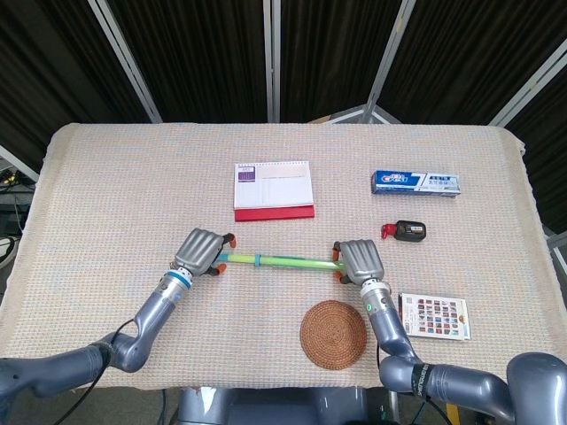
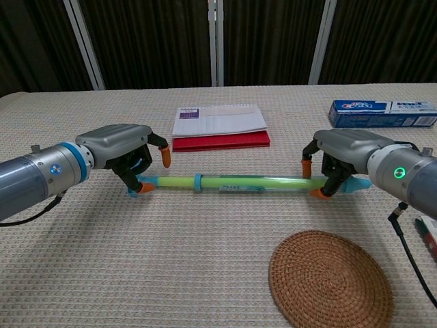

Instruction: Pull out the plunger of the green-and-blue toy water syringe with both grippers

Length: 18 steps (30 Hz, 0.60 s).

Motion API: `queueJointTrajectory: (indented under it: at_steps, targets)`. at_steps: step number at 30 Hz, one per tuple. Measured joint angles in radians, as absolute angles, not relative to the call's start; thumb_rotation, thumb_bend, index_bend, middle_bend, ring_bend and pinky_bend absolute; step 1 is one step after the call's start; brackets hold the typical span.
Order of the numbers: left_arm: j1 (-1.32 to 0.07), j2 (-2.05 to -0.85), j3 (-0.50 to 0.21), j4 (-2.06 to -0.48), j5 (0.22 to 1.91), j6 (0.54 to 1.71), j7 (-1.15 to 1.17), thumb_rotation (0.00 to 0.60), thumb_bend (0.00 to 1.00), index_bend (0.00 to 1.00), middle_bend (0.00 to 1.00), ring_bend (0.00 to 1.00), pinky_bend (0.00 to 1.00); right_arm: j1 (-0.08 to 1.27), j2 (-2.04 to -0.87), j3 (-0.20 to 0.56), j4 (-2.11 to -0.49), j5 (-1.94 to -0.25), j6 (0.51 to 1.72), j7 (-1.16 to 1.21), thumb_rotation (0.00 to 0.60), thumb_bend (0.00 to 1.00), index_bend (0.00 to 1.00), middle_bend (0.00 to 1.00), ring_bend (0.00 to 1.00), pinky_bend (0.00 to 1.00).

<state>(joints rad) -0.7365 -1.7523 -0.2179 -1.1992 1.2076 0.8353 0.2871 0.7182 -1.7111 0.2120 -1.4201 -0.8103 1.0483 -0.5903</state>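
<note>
The toy syringe (image 1: 283, 261) lies left to right across the middle of the table, a green tube (image 2: 239, 182) with a blue ring (image 2: 196, 182). My left hand (image 1: 200, 251) covers the blue T-handle at its left end, with fingers closing around the handle on both sides of the rod. In the chest view the left hand (image 2: 116, 147) hides most of the handle. My right hand (image 1: 359, 260) grips the tube's right end, just short of the blue nozzle (image 2: 356, 184). The right hand's (image 2: 345, 150) orange fingertips straddle the tube.
A red-and-white calendar (image 1: 273, 189) lies just behind the syringe. A toothpaste box (image 1: 416, 182) and a small black-and-red object (image 1: 407, 231) sit at the right. A woven coaster (image 1: 333, 333) and a patterned card pack (image 1: 434, 316) lie near the front edge.
</note>
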Motion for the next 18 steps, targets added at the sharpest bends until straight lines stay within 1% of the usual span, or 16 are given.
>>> queueJointTrajectory:
  at_steps: [7, 18]
  targets:
    - [-0.764, -1.781, -0.225, -1.163, 1.174, 0.820, 0.297, 0.600, 0.31, 0.41, 0.82, 0.79, 1.00, 0.720, -1.710, 0.212, -1.422, -0.812, 1.049, -0.590, 0.600, 0.52, 0.68, 1.00, 1.00, 1.00]
    - [-0.777, -1.797, -0.218, -1.145, 1.136, 0.816, 0.319, 0.600, 0.37, 0.47, 0.82, 0.79, 1.00, 0.723, -1.704, 0.216, -1.438, -0.810, 1.060, -0.597, 0.600, 0.52, 0.68, 1.00, 1.00, 1.00]
